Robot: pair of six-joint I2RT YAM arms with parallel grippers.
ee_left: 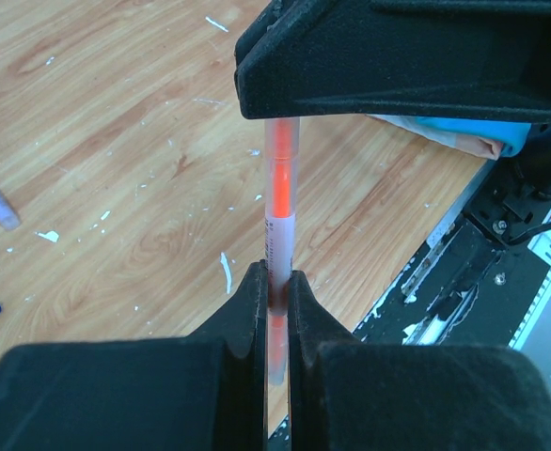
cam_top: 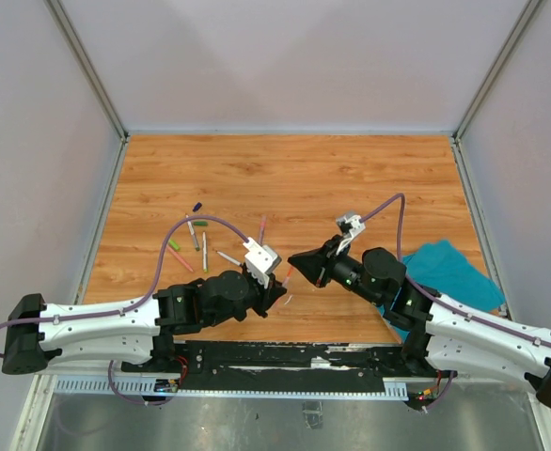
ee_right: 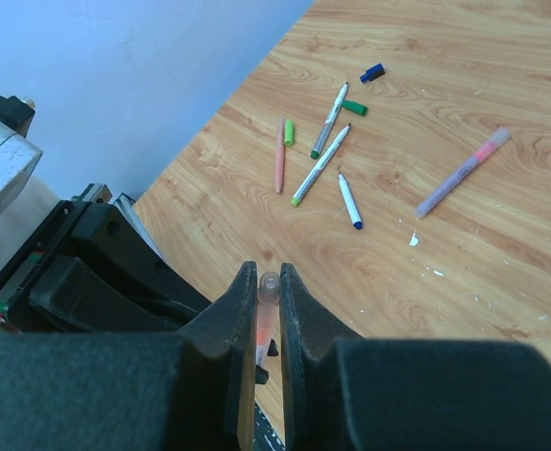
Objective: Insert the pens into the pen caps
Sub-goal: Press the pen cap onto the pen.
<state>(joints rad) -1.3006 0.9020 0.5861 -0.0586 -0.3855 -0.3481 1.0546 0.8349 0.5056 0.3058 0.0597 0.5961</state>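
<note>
Wooden tabletop (cam_top: 351, 178) lies under both arms, and a teal cloth (cam_top: 449, 271) sits crumpled behind the right gripper (ee_right: 268, 282), beside that arm. The two grippers meet tip to tip over the near middle of the board. The left gripper (ee_left: 275, 282) has its jaws pressed together on the pale lower barrel of an orange pen (ee_left: 280, 202), which stands straight out from its fingertips. The pen's far end, translucent over the orange, runs into the right gripper, whose jaws are pinched on it. I cannot tell whether a cap is fully seated there. Beyond the right gripper's fingers, well apart from them, the loose pens (ee_right: 321, 164) lie scattered, with a green cap (ee_right: 354, 108) and a dark blue cap (ee_right: 372, 72) farthest out.
</note>
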